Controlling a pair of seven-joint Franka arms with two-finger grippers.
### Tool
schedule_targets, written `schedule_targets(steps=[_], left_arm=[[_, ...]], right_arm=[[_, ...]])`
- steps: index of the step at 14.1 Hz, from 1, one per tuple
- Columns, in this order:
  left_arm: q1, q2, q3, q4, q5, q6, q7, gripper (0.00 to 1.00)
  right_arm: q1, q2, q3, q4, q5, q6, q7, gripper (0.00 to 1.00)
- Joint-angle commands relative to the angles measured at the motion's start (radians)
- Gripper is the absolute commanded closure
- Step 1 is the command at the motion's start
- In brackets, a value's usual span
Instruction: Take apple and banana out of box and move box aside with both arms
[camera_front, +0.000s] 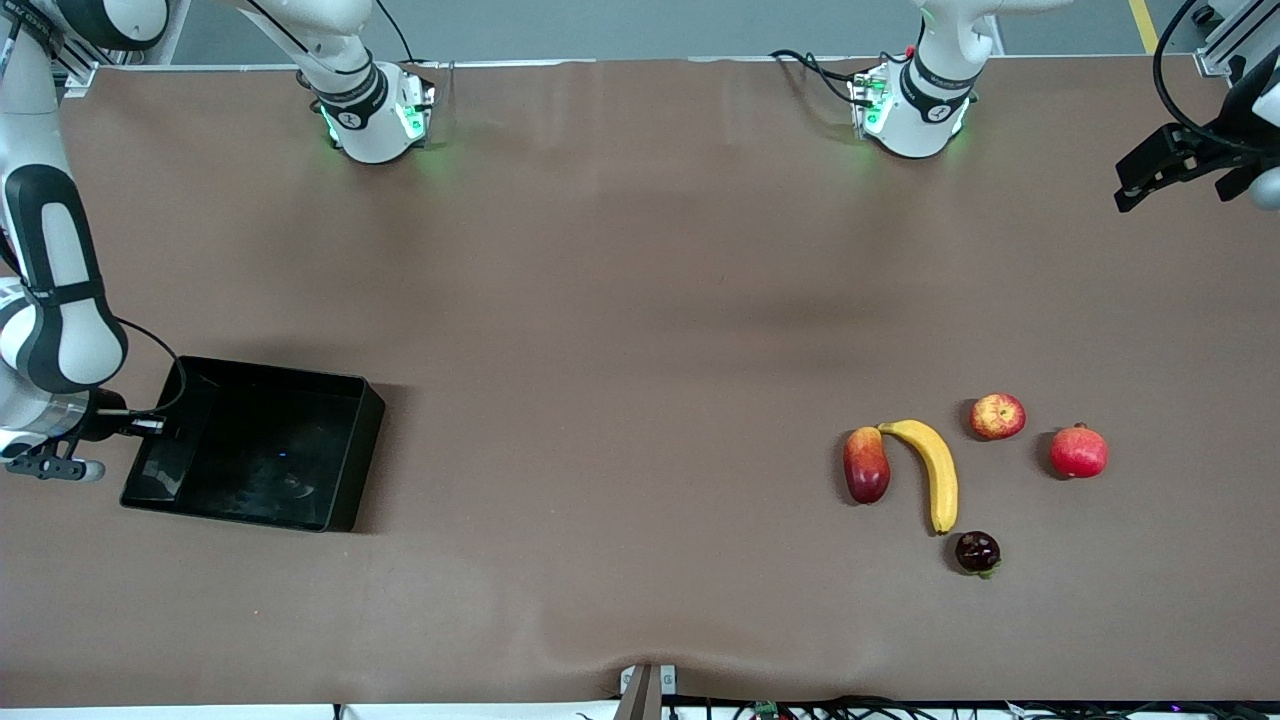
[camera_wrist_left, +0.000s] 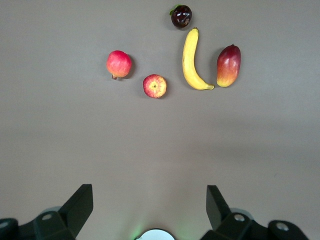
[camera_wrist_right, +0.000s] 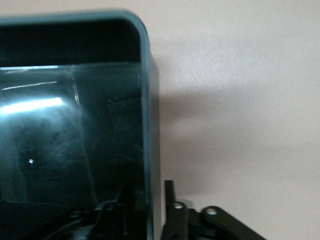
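With the apple (camera_front: 997, 416) and banana (camera_front: 935, 472) already out on the desk (camera_front: 640, 300), the empty box (camera_front: 255, 443) sits at the right arm's end, the right gripper (camera_wrist_right: 156, 212) straddling its wall with jaws slightly parted, apparently letting go, while the left gripper (camera_wrist_left: 150, 207) waits spread above the desk.

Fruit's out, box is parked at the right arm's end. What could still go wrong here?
1. The right hand straddles the box wall, fingers either side; pulling away sideways could drag or tip the box.
2. The box sits well in from the table edge at that end; only a long shove might push it off.
3. The apple is round and could roll if bumped.
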Motion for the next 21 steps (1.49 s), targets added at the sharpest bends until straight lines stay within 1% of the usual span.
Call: schedule_targets(steps=[1, 3, 6, 7, 9, 11, 14, 15, 17, 18, 21], left_arm=[[0.001, 0.005, 0.009, 0.004, -0.007, 0.014, 0.016, 0.00], [0.003, 0.022, 0.010, 0.006, -0.009, 0.014, 0.017, 0.00], [0.001, 0.044, 0.010, 0.032, -0.004, 0.014, 0.017, 0.00], [0.001, 0.044, 0.010, 0.032, -0.003, 0.014, 0.017, 0.00], [0.001, 0.044, 0.010, 0.034, 0.000, 0.014, 0.014, 0.00], [0.003, 0.044, 0.012, 0.034, 0.000, 0.014, 0.017, 0.00], [0.009, 0.044, 0.013, 0.034, -0.004, 0.012, 0.023, 0.00], [0.012, 0.044, 0.015, 0.035, -0.009, 0.012, 0.023, 0.00], [0.041, 0.042, 0.013, 0.035, -0.014, 0.010, 0.032, 0.00], [0.043, 0.042, 0.013, 0.037, -0.014, 0.007, 0.043, 0.00], [0.040, 0.041, 0.013, 0.037, -0.014, 0.004, 0.051, 0.00]], right_arm=[[0.005, -0.052, 0.021, 0.030, 0.012, -0.018, -0.050, 0.00], [0.047, -0.114, 0.019, 0.044, 0.011, -0.020, -0.094, 0.00], [0.125, -0.203, 0.015, 0.044, -0.006, -0.026, -0.085, 0.00], [0.151, -0.229, 0.013, 0.040, -0.022, -0.047, -0.076, 0.00], [0.192, -0.276, 0.013, 0.039, -0.051, -0.142, 0.042, 0.00], [0.237, -0.348, 0.018, 0.038, -0.116, -0.240, 0.146, 0.00], [0.295, -0.460, 0.019, 0.032, -0.118, -0.399, 0.217, 0.00], [0.315, -0.508, 0.019, 0.014, -0.118, -0.436, 0.231, 0.00], [0.343, -0.583, 0.022, -0.008, -0.118, -0.504, 0.342, 0.00], [0.364, -0.612, 0.019, -0.007, -0.118, -0.542, 0.366, 0.00], [0.361, -0.669, 0.012, 0.003, -0.117, -0.620, 0.372, 0.00]])
